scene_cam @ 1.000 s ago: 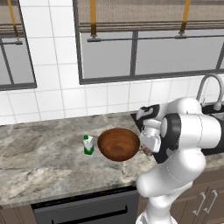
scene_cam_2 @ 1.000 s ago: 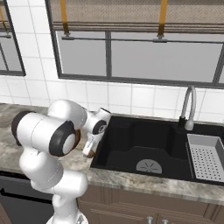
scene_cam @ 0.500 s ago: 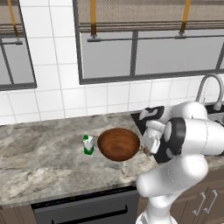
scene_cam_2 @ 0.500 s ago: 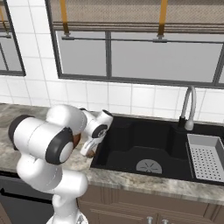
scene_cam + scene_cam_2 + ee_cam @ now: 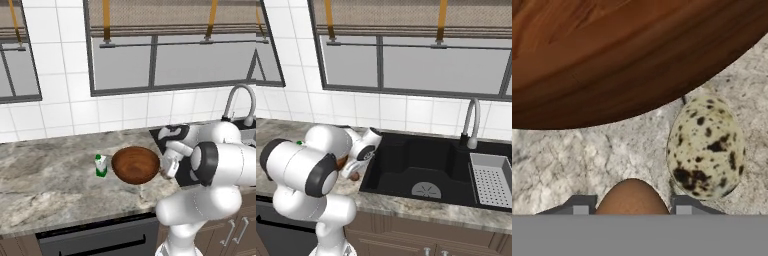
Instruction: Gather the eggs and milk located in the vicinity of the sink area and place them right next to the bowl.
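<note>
Compared with the frame one second earlier, the arm's elbow has swung toward the sink while the gripper (image 5: 632, 212) has stayed low at the right edge of the bowl (image 5: 135, 164); bowl and milk have not moved. Hand view: a brown egg (image 5: 631, 198) sits between the two finger tips, which are clenched on it; only its rounded upper end shows, so its long axis cannot be told. Just beside it, a speckled egg (image 5: 706, 147) lies on the granite counter (image 5: 572, 160), near the bowl's rim, long axis running up the hand view. Left base view: the milk (image 5: 101, 165) stands upright, gable up, just beside the bowl's left side. The bowl's interior appears bare. Right base view: the sink area (image 5: 421, 167), its right basin holding a grey perforated tray (image 5: 492, 180).
</note>
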